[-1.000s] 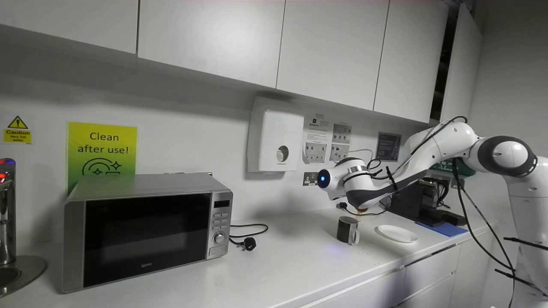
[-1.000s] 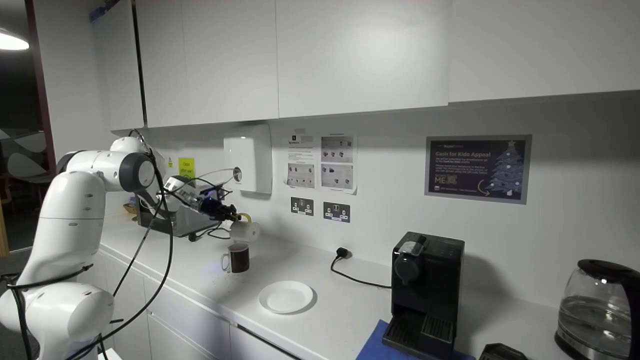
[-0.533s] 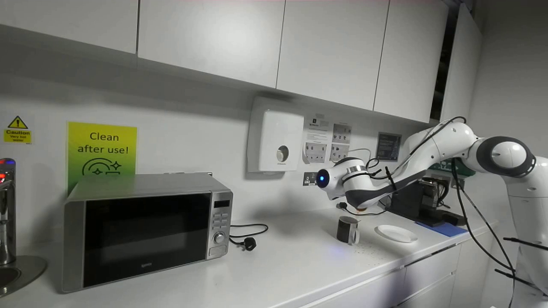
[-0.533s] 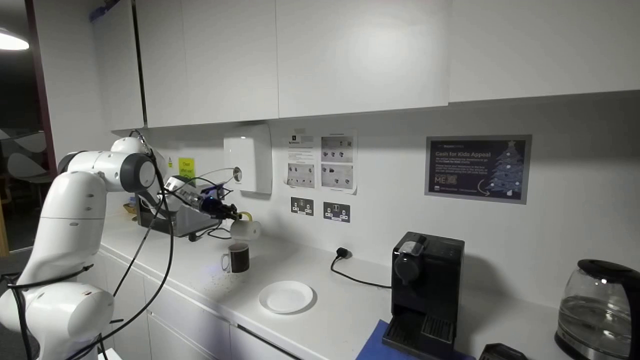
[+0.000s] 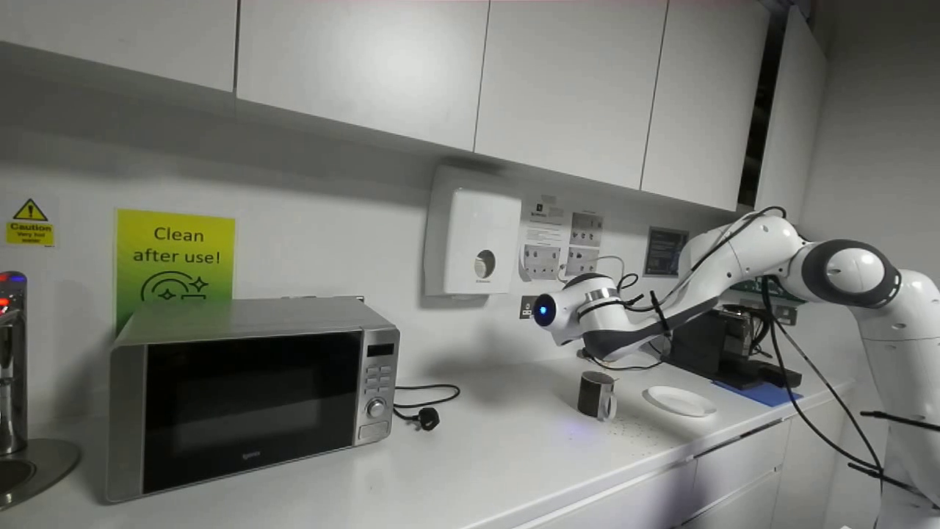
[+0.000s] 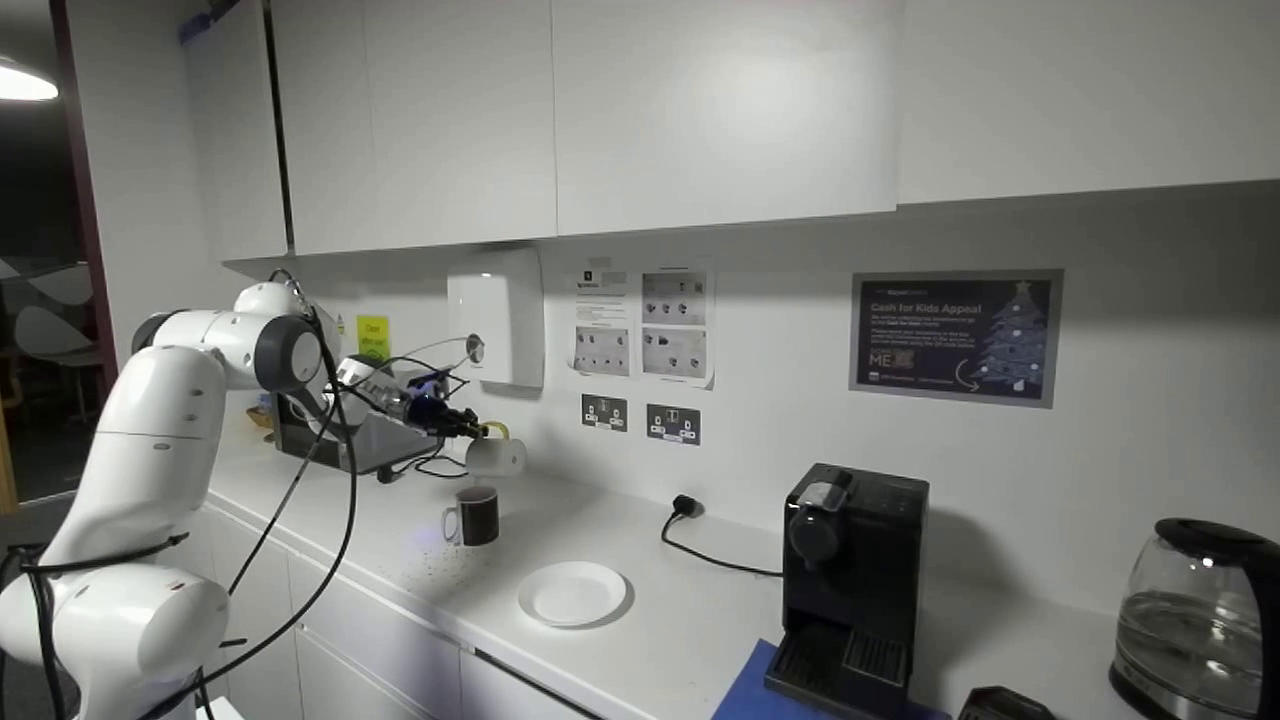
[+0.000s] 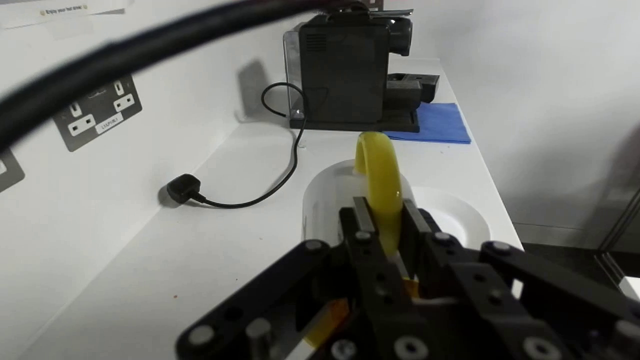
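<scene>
- Fingers (image 7: 364,217), black, one pair: are gripping a yellow handle (image 7: 384,187) between them.
- White mug (image 6: 495,457), bearing that handle: is hanging sideways in the air, clear of the tabletop (image 6: 690,610), handle uppermost.
- Dark mug (image 6: 478,516): is standing upright on the tabletop, appearing just below the white mug in an exterior view; whether it is sitting directly beneath is not showing.
- Dark specks (image 6: 432,562): are lying scattered beside the dark mug, on its handle side.
- White plate (image 6: 573,594), round: is lying flat near the dark mug, not touching it.
- Coffee machine (image 6: 875,560), black: is standing beyond the plate, a blue cloth (image 7: 442,122) spreading at its base.
- Black plug (image 7: 184,188): is resting by the wall (image 7: 75,210), its cord (image 7: 239,205) trailing to the coffee machine.
- Microwave (image 5: 253,411), silver and black: is standing well apart from the plate.
</scene>
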Robot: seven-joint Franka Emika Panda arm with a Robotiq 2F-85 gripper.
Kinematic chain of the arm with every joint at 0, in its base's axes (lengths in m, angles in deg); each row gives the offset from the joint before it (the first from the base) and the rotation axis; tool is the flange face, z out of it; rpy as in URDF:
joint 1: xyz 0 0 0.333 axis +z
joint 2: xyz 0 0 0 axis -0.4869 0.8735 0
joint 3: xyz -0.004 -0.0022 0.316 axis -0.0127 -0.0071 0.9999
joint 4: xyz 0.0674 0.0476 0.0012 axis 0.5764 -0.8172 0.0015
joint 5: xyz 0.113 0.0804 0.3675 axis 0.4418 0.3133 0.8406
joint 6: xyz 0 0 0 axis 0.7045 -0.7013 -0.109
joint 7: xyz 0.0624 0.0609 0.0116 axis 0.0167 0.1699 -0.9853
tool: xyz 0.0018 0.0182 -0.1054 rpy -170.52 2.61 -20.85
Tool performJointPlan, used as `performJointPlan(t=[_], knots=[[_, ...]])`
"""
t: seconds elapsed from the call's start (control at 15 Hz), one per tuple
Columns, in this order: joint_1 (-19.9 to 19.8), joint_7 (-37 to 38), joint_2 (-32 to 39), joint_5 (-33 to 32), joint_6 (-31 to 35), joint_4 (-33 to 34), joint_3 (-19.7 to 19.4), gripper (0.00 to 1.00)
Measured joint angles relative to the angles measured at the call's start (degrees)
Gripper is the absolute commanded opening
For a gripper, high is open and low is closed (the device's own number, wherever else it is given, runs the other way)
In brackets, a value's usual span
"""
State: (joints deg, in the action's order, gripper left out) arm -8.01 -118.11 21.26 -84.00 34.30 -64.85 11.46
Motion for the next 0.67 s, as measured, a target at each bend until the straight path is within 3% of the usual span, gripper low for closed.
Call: performJointPlan(t=[0.67], knots=[[1.6, -0.6, 0.9, -0.5, -2.8, 1.5, 0.0, 0.05]])
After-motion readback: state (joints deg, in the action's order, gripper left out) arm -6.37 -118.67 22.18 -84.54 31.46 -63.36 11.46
